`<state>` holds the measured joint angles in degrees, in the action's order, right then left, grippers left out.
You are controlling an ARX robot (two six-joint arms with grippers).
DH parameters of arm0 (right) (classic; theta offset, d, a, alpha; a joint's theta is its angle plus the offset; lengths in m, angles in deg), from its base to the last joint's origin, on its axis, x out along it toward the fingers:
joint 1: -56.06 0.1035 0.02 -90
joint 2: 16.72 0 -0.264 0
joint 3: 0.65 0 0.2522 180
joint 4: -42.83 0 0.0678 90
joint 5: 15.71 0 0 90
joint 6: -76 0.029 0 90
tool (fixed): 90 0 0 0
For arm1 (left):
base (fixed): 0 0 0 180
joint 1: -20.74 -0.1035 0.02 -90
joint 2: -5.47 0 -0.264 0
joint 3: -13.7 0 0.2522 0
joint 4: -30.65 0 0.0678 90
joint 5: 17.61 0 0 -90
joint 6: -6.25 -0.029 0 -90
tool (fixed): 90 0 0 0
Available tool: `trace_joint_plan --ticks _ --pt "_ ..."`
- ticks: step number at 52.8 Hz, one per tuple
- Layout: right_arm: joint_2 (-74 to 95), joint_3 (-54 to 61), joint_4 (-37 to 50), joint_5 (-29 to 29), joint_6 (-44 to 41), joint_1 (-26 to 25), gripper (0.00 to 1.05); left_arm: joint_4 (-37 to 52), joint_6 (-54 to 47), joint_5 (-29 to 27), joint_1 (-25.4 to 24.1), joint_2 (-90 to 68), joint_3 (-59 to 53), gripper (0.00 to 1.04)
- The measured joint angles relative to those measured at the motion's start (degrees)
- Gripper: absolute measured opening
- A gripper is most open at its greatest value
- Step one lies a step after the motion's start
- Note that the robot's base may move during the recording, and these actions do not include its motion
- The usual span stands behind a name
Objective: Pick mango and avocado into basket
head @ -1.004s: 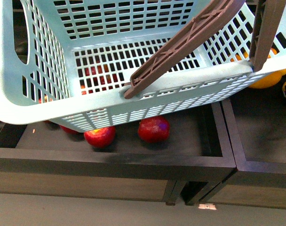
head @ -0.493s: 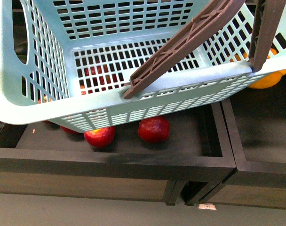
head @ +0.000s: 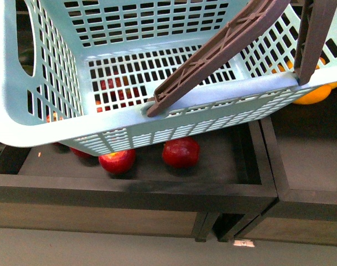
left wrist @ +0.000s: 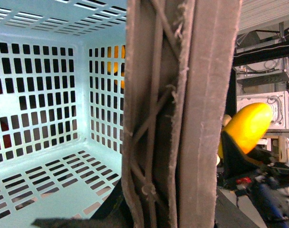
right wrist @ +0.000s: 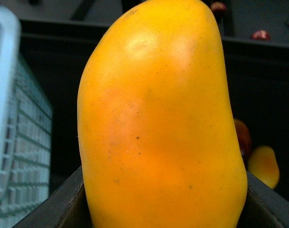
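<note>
The light teal basket [head: 174, 108] hangs tilted over the dark trays and fills most of the front view, its two brown handles [head: 224, 47] raised. My left gripper [left wrist: 166, 216] is shut on those handles [left wrist: 182, 114], which block most of the left wrist view. The basket's slotted inside [left wrist: 44, 123] holds nothing. The yellow-orange mango [right wrist: 158, 123] stands upright in my shut right gripper [right wrist: 163, 209]. From the left wrist the mango [left wrist: 246, 127] shows just outside the basket, beyond the handles. The avocado is out of view.
Two red apples [head: 117, 160] [head: 181, 152] lie in the dark wooden tray [head: 129, 191] under the basket. An orange-yellow fruit [head: 313, 94] sits behind the basket's right corner. A second tray [head: 310, 197] adjoins on the right. Another yellow fruit [right wrist: 264, 165] lies beyond the mango.
The yellow and black shape at the front view's right edge has moved out of that view. The basket has barely shifted.
</note>
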<state>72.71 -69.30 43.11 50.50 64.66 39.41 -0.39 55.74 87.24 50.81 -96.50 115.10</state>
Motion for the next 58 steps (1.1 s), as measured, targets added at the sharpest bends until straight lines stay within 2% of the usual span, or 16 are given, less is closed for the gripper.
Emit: trace_joint_plan --ticks 7,24,34,41,54,58 --pt "-4.0 0.3 1.4 0.7 3.4 5.0 0.63 0.0 0.0 0.1 0.0 0.0 0.0 0.16" --pt "-0.1 -1.1 2.4 7.4 9.4 19.7 0.63 0.0 0.0 0.0 0.0 0.0 0.0 0.16" --pt "0.8 -1.1 2.5 9.4 10.3 25.1 0.63 0.0 0.0 0.0 0.0 0.0 0.0 0.16" --pt "1.4 -0.7 2.5 10.6 10.2 27.1 0.63 0.0 0.0 0.0 0.0 0.0 0.0 0.16" --pt "3.0 0.0 3.2 12.7 10.2 29.1 0.96 0.0 0.0 0.0 0.0 0.0 0.0 0.16" --pt "3.0 0.0 3.4 13.3 10.4 29.3 0.97 0.0 0.0 0.0 0.0 0.0 0.0 0.16"
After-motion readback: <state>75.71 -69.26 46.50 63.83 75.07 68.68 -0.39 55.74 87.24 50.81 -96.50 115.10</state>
